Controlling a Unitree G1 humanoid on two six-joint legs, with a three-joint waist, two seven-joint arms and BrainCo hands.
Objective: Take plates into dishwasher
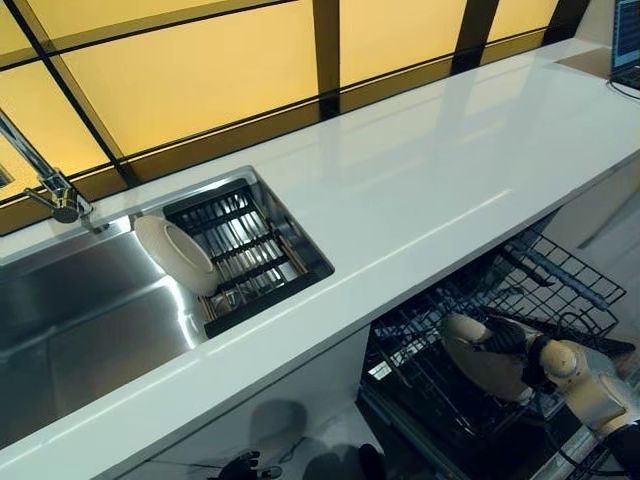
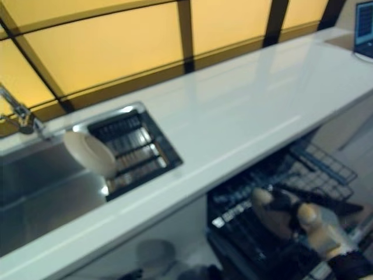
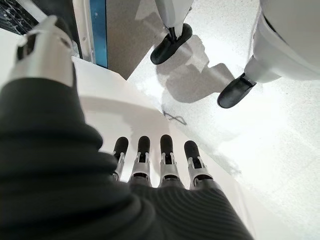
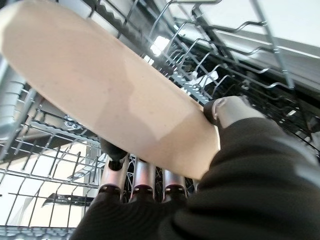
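Tap (image 1: 50, 185): far left, at the back edge of the sink, cut off by the frame.
Sink (image 1: 70, 320): steel, sunk into the white surface (image 1: 430, 170); a dark slatted rack (image 1: 245, 250) fills its right end.
Plate in the sink (image 1: 176, 255): cream, on edge against the left side of the rack, its face tipped up and towards the surface.
Left hand (image 3: 155, 165): down below the surface, over the pale floor; fingers (image 3: 167, 150) straight and side by side, holding nothing.
Dishwasher basket (image 1: 560, 285): black wire, pulled out under the right part of the surface; its near corner is cut off.
Held plate (image 1: 480, 365): cream, over the basket, long axis running from upper left to lower right; its underside is hidden.
Right hand (image 1: 540, 365): lower right, thumb over the plate's rim and fingers (image 4: 142, 180) beneath it, pinching it.
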